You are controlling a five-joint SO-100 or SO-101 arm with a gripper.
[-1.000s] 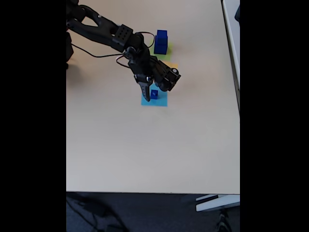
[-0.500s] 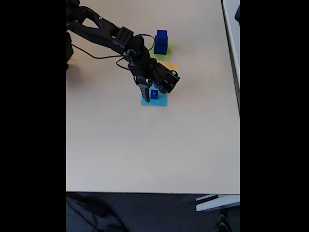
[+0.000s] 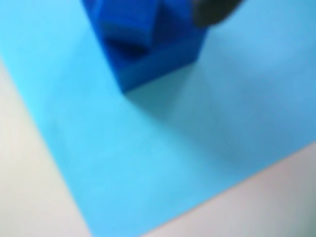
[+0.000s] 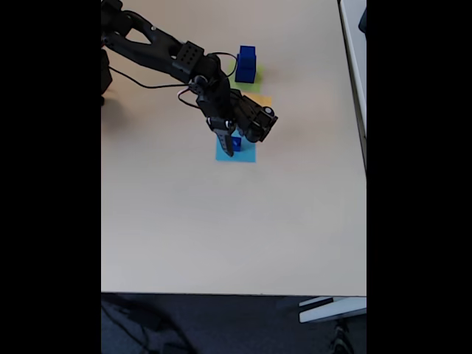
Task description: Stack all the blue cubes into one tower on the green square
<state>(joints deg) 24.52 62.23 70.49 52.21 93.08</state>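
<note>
In the fixed view, three flat patches are laid in a line on the table (image 4: 221,221): the green square (image 4: 254,81) farthest back, another patch (image 4: 259,99) before it, and a third patch (image 4: 243,153) nearest. Stacked cubes (image 4: 246,63) are set on the green square. A small cube (image 4: 236,143) is placed on the nearest patch, beside the gripper (image 4: 230,147).

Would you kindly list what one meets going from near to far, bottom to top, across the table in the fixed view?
Bare table → light-blue square → small blue cube with the gripper over it → orange square → green square → stacked blue cubes.
</note>
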